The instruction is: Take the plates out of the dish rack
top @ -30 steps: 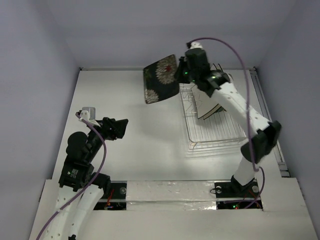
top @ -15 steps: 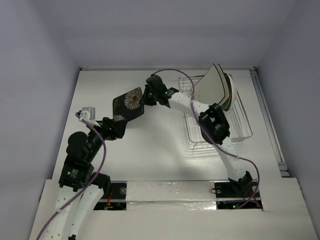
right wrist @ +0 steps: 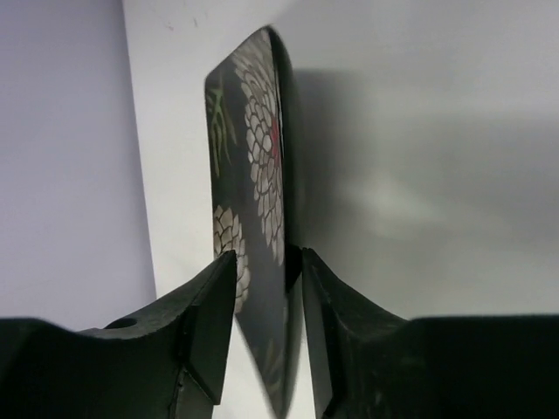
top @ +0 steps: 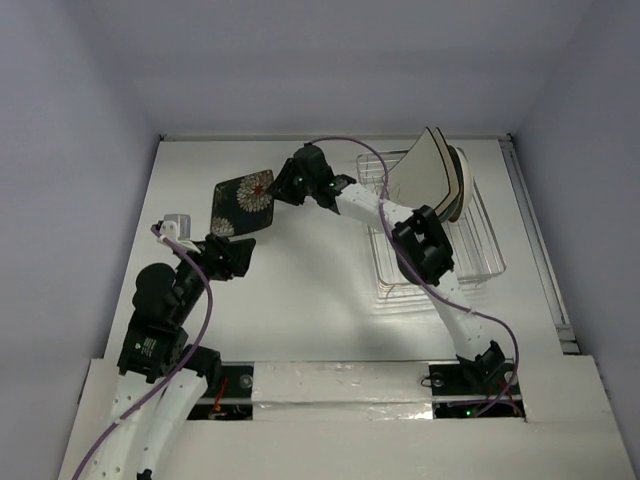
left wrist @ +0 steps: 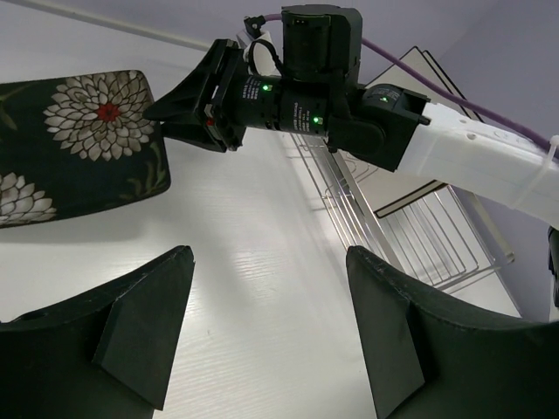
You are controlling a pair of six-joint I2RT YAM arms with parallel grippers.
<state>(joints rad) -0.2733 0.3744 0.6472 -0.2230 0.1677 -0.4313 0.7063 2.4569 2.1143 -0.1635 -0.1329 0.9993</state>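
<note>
Right tool (right wrist: 268,258) pinches the black floral plate (top: 242,203) by its edge, left of the dish rack (top: 440,268); the plate may be touching the surface (top: 300,290). Left tool (left wrist: 269,257) gapes wide, empty, farther left.

The top camera looked down from above and behind the arm bases, taking in the whole desk (top: 300,290). The left wrist camera, low, faced across it toward the right end effector (left wrist: 164,112) and dish rack (left wrist: 428,240). The right wrist camera peered closely along its own fingers (right wrist: 205,323). All three shared the black floral plate (top: 243,197).
</note>
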